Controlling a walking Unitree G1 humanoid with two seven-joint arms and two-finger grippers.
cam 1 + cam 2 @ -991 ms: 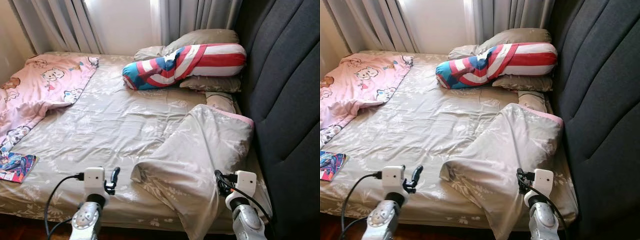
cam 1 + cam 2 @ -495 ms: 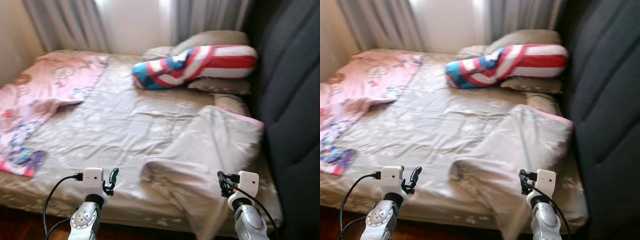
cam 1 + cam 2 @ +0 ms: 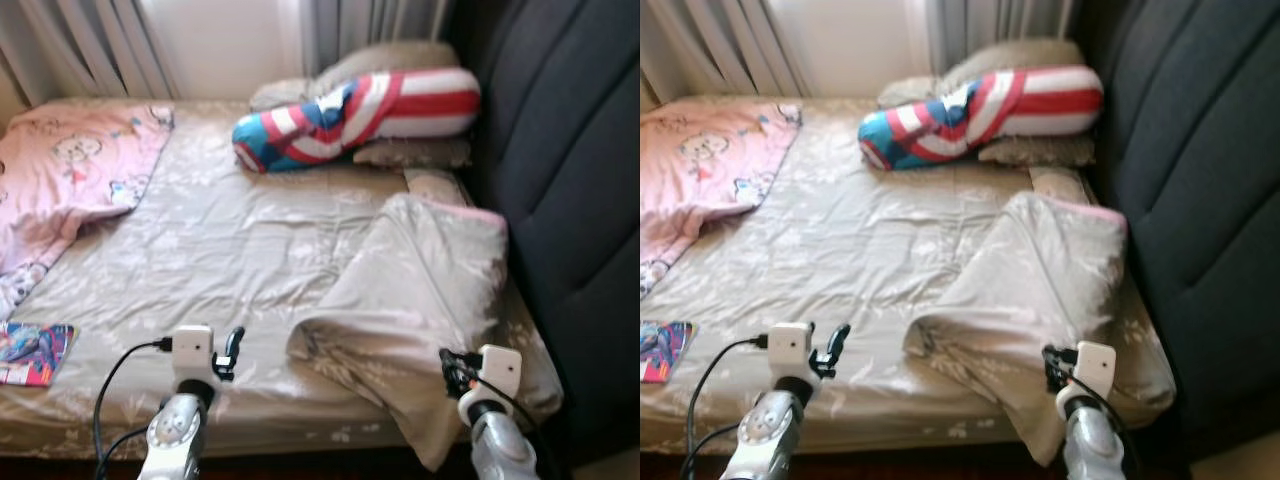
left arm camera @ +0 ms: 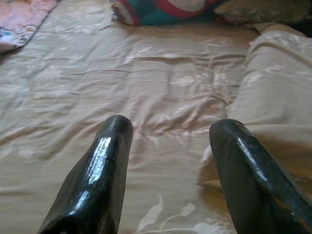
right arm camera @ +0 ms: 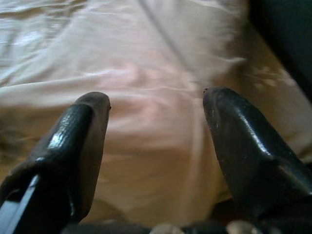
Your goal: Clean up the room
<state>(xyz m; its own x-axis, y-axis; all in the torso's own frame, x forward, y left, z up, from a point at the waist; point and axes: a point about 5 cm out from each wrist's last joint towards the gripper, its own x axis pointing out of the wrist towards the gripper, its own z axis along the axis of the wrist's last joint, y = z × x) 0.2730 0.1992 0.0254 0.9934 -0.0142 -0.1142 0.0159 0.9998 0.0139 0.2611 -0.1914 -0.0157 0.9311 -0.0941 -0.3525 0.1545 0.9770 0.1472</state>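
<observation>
A crumpled beige blanket [image 3: 420,290] with a pink edge lies bunched on the right side of the bed, one corner hanging over the front edge. A pink cartoon blanket [image 3: 70,170] is heaped at the far left. A red, white and blue striped bolster [image 3: 350,110] rests on beige pillows [image 3: 400,62] at the head. A colourful book [image 3: 30,352] lies by the front left edge. My left gripper [image 3: 232,350] hovers open over the bare sheet [image 4: 146,73]. My right gripper [image 3: 452,368] is open just before the beige blanket [image 5: 161,44].
A dark padded headboard [image 3: 560,180] walls off the right side. Grey curtains [image 3: 90,45] and a bright window stand behind the bed. The bed's front edge [image 3: 270,435] runs just ahead of my arms, with dark floor below.
The whole picture has shifted and sharpened as the camera moved; the bed sits slightly closer. Both grippers hold the same open pose. Nothing on the bed has moved.
</observation>
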